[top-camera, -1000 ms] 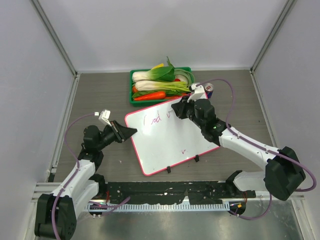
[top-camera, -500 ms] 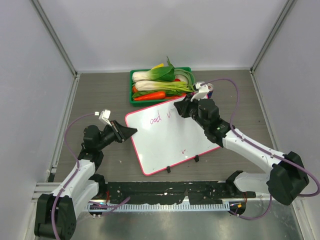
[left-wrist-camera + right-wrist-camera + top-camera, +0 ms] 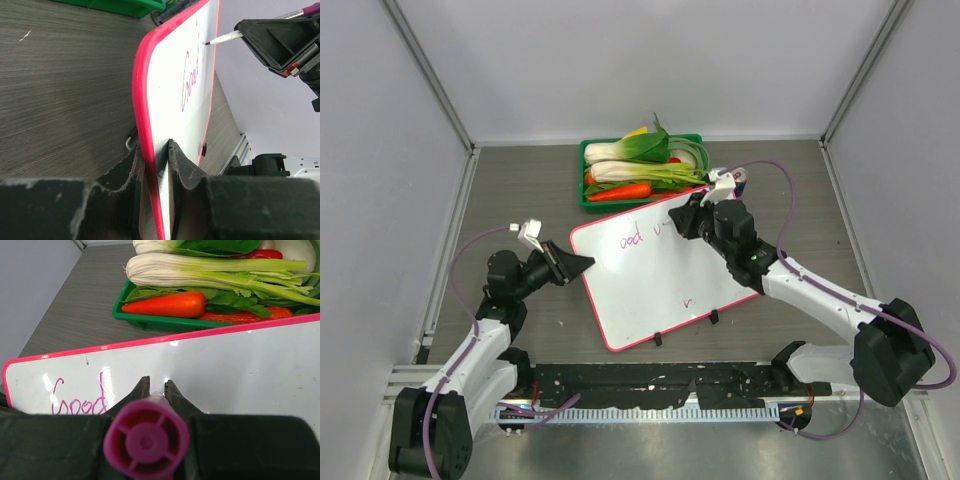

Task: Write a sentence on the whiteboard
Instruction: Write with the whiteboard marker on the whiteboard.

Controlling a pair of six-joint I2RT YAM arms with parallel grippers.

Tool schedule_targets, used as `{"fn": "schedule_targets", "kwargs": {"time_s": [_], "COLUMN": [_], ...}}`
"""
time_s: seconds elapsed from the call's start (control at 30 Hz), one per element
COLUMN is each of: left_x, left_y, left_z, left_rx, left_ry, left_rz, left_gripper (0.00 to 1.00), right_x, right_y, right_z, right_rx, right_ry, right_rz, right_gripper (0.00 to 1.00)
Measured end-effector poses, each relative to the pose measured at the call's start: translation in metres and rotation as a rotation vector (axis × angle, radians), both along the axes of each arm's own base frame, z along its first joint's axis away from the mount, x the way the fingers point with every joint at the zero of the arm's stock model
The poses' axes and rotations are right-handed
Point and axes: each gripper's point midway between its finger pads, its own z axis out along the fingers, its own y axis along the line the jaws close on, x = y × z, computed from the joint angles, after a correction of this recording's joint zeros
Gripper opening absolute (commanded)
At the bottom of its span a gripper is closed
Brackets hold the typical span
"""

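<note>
At 12 o'clock, just past the whiteboard point(image 3: 660, 285), a green tray point(image 3: 165, 322) of vegetables. Over the board's 1 o'clock corner, right tool point(image 3: 156, 385), hiding the end of the sentence point(image 3: 632, 237). Lying mid-counter point(image 3: 520, 190), long axis and writing running 8 to 2 o'clock. Pinching the 9 o'clock frame, left tool point(image 3: 156, 150); right tool clenched on the marker point(image 3: 226, 36). Since a second ago, shifted slightly toward 3 o'clock, one stroke added.
</note>
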Motion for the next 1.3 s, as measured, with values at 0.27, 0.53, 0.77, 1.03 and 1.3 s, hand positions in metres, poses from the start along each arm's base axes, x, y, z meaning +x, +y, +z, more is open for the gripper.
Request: {"fn": "schedule_targets", "kwargs": {"time_s": [0.27, 0.53, 0.77, 1.03, 1.3], "left_x": [0.000, 0.000, 0.000, 0.000, 0.000], "left_y": [0.000, 0.000, 0.000, 0.000, 0.000], "left_z": [-0.001, 0.000, 0.000, 0.000, 0.000], "left_rx": [0.000, 0.001, 0.001, 0.002, 0.002], "left_ry": [0.003, 0.002, 0.001, -0.002, -0.002], "left_rz": [0.000, 0.000, -0.001, -0.002, -0.001], "left_gripper": [0.00, 0.00, 0.00, 0.00, 0.00], "right_x": [-0.006, -0.013, -0.012, -0.004, 0.004], "right_y": [-0.003, -0.007, -0.006, -0.001, 0.003], "right_z": [-0.005, -0.010, -0.005, 0.021, 0.004], "right_rx": [0.002, 0.000, 0.005, 0.034, 0.009], "right_ry": [0.003, 0.011, 0.010, -0.032, 0.002], "right_rz": [0.007, 0.010, 0.010, 0.005, -0.005], "right_gripper": [0.01, 0.02, 0.01, 0.02, 0.01]}}
